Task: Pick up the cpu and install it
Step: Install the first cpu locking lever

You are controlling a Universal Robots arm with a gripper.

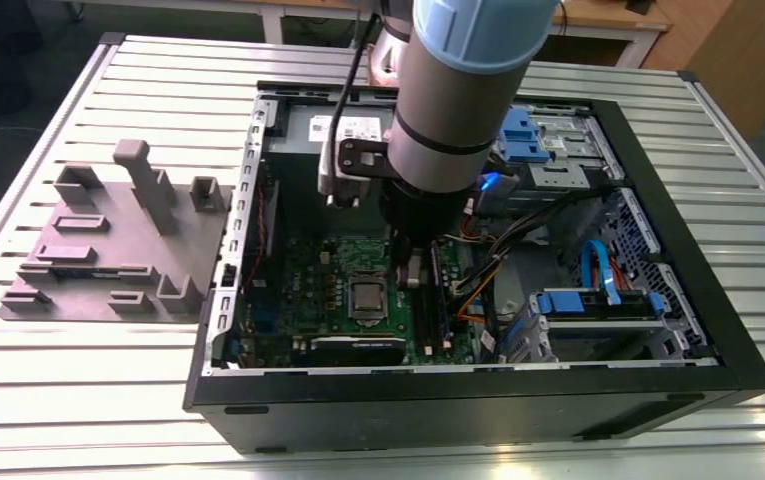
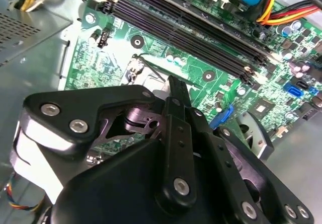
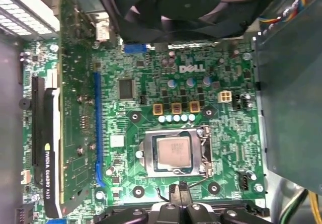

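In the exterior view, a grey fixture block (image 1: 115, 245) is seen on the slatted table (image 1: 62, 400), at 9 o'clock from the open computer case (image 1: 489, 400). Inside the case, the green board (image 1: 322, 275) lies flat. The cpu (image 1: 366, 297) is seated within the socket frame (image 3: 173, 133) in the first wrist view, its metal top (image 3: 172, 152) level and square to the frame. No tilt is visible.

The gripper (image 1: 416, 272) is positioned just above the board, at 2 o'clock from the cpu in the exterior view. Its fingertips (image 3: 180, 190) are pressed together with nothing between them. They stand just beside the frame, not on the chip.

For a sound installation, it is judged that seating should be confirmed flush on all four sides. Side loads on the frame should be avoided, and the memory slots (image 2: 201, 27) kept clear.
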